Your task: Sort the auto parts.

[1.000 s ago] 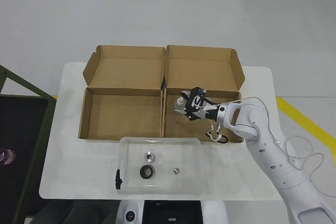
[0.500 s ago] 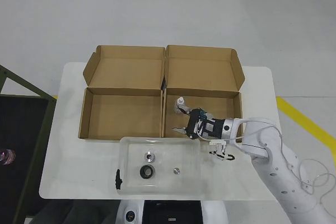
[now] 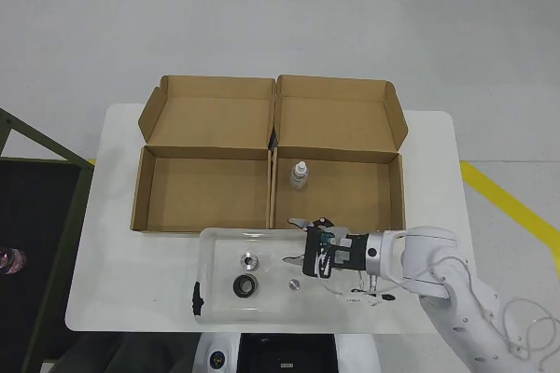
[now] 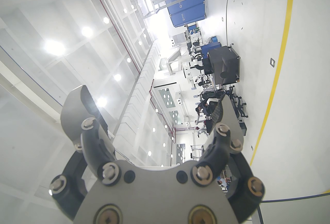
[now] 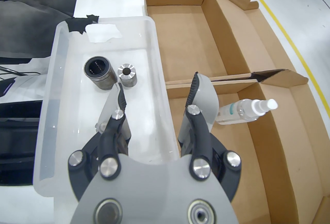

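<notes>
A clear plastic bin (image 3: 266, 233) stands at the table's near edge. In it lie a dark cylindrical bearing (image 3: 247, 286) (image 5: 99, 73), a silver slotted bushing (image 3: 249, 260) (image 5: 127, 74) and a small silver part (image 3: 294, 284). My right gripper (image 3: 310, 246) (image 5: 158, 92) hangs open and empty over the bin's right end, above its rim (image 5: 154, 36). A small white spray bottle (image 3: 300, 174) (image 5: 245, 110) is in the right cardboard box (image 3: 355, 196). My left gripper (image 4: 152, 103) is open, holds nothing and points roughly level out across the room.
The left cardboard box (image 3: 205, 191) (image 5: 185, 36) holds nothing; both boxes have lids folded back at the far side. A black scrap (image 3: 198, 300) sits on the bin's left corner. A green cart (image 3: 19, 233) stands beside the table's left edge.
My right gripper let go of the spray bottle in the right box and drew back toward the table's near edge, ending over the bin. The bottle stayed in the box.
</notes>
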Controlling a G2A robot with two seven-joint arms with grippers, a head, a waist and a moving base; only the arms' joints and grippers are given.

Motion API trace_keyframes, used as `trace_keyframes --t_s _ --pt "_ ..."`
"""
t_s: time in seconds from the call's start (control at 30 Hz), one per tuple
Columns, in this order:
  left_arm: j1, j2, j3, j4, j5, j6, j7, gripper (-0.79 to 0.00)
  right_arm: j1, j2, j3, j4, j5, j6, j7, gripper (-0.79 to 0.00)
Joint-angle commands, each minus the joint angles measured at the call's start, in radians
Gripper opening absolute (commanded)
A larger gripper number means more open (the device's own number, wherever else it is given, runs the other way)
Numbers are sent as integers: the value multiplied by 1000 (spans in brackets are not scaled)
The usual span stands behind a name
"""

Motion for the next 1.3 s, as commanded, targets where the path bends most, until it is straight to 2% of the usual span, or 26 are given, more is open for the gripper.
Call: trace_keyframes --t_s 0.0,0.23,0.6,1.1,1.27 --pt "0 0 0 0 0 0 0 0 -10 2 -15 -13 -8 -2 21 -317" --pt "0 0 0 0 0 0 0 0 -30 5 -77 -34 -65 1 102 -296" --pt "0 0 0 0 0 0 0 0 -30 6 -154 -12 -99 3 167 -280" --pt "0 0 0 0 0 0 0 0 -39 12 -203 10 -187 36 236 -280" --pt "0 0 0 0 0 0 0 0 -26 10 -225 24 -205 42 255 -311"
